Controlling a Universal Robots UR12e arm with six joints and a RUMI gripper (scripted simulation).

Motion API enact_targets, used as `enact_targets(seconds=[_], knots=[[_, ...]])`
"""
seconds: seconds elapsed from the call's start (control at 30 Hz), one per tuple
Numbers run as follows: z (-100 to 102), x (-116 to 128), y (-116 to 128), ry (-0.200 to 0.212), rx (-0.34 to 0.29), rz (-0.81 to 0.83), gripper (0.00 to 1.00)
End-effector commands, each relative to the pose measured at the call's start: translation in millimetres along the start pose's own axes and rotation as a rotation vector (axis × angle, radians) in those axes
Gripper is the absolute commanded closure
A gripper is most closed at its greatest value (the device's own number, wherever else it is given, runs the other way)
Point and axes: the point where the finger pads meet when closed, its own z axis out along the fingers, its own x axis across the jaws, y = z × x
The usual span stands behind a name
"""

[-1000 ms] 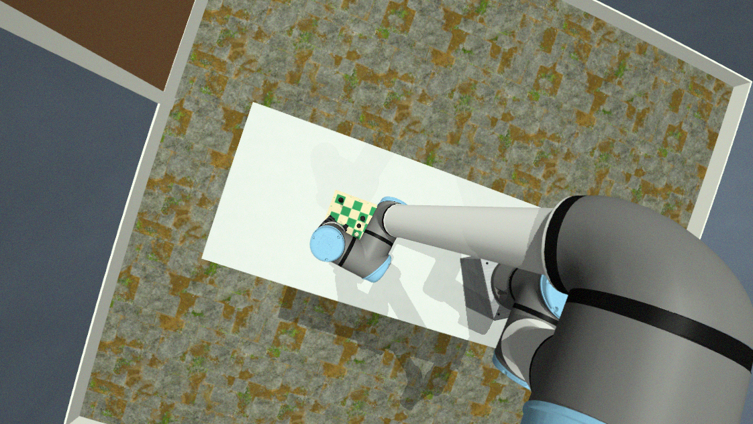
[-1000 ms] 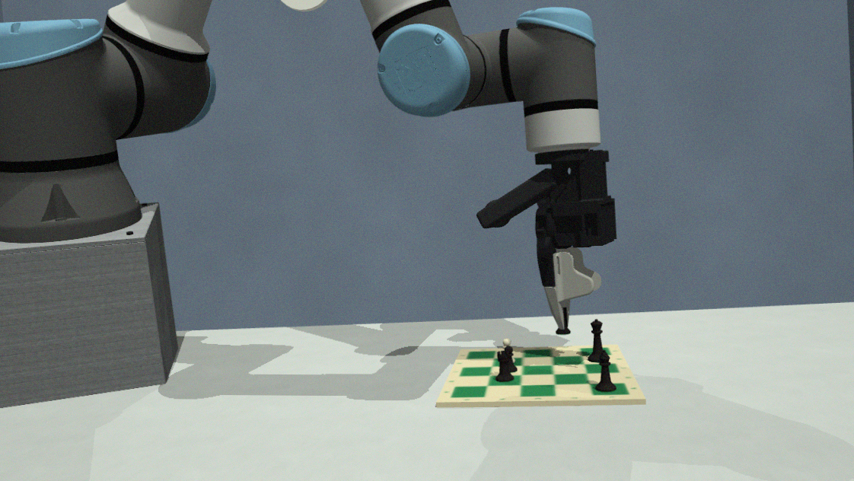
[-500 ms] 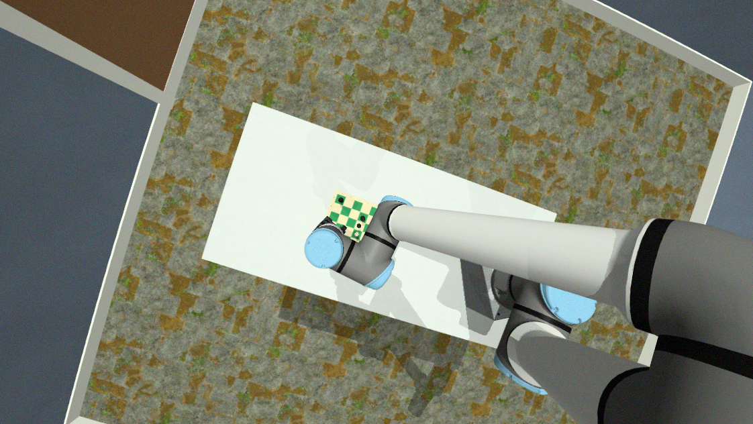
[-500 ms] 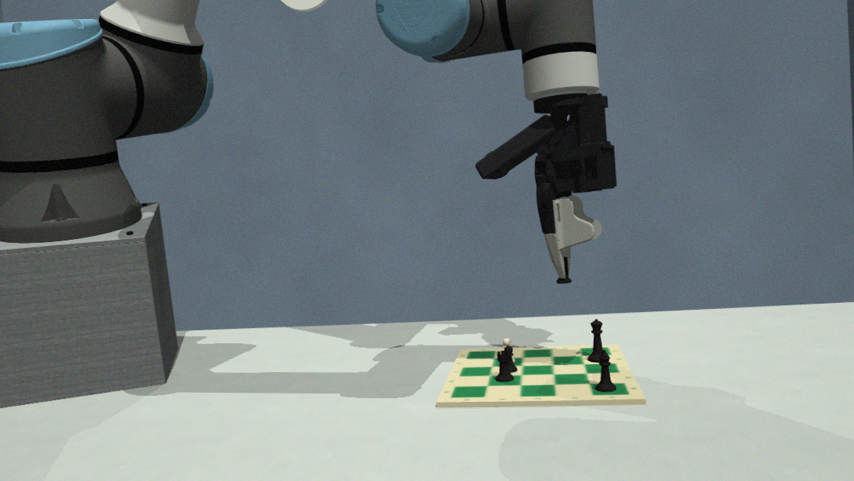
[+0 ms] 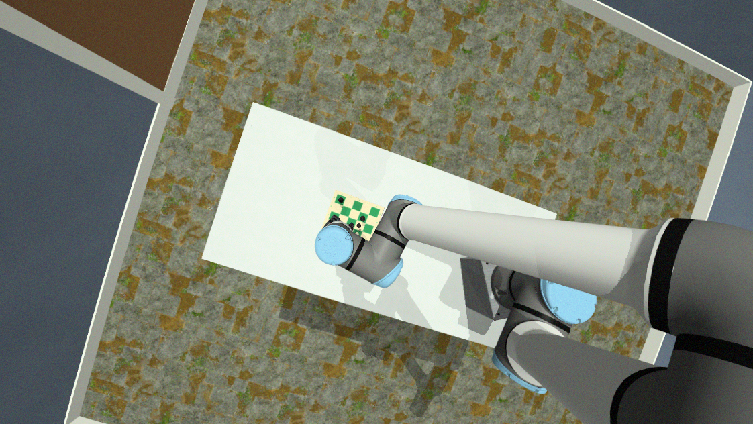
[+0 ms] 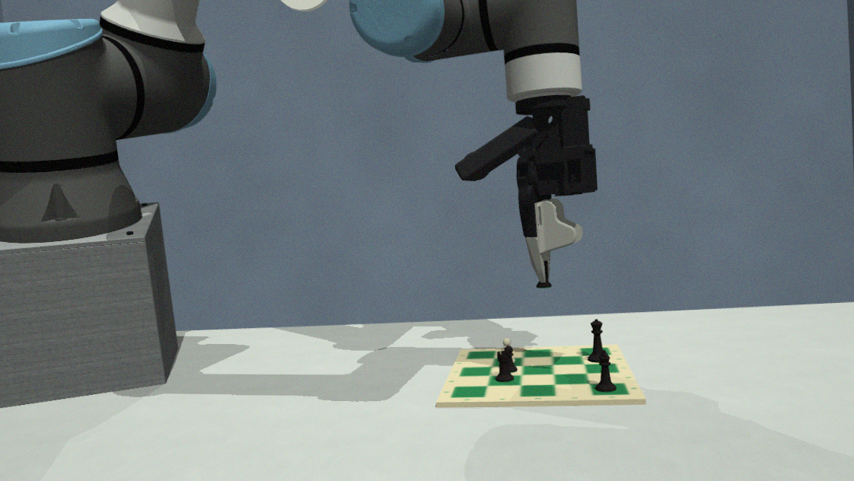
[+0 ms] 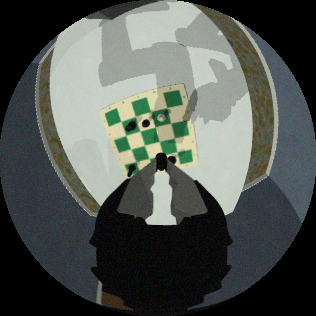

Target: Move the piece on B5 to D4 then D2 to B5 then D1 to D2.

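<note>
The green-and-cream chessboard (image 6: 540,376) lies on the white table; it also shows in the wrist view (image 7: 150,131) and partly under the arm in the overhead view (image 5: 356,213). My gripper (image 6: 542,279) hangs high above the board, shut on a small black piece (image 6: 543,284) whose base shows below the fingertips. In the wrist view the black piece (image 7: 160,162) sits between the fingertips. On the board stand two black pieces (image 6: 505,364) close together at the left, a white pawn (image 6: 507,342) behind them, a tall black piece (image 6: 595,340) at the far right and another black piece (image 6: 605,371) in front of it.
The robot's grey base block (image 6: 78,304) stands on the table at the left. The arm's wrist joint (image 5: 334,247) covers the board's near corner in the overhead view. The table stands on a stone-patterned floor.
</note>
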Motion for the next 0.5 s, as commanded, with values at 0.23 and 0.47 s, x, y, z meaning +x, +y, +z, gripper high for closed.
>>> enact_targets(seconds=[0.23, 0.47], knots=[[-1.5, -83.9, -67.9, 0.003, -0.004, -0.285, 1.00], [-1.5, -84.5, -68.5, 0.003, -0.004, -0.287, 1.00]])
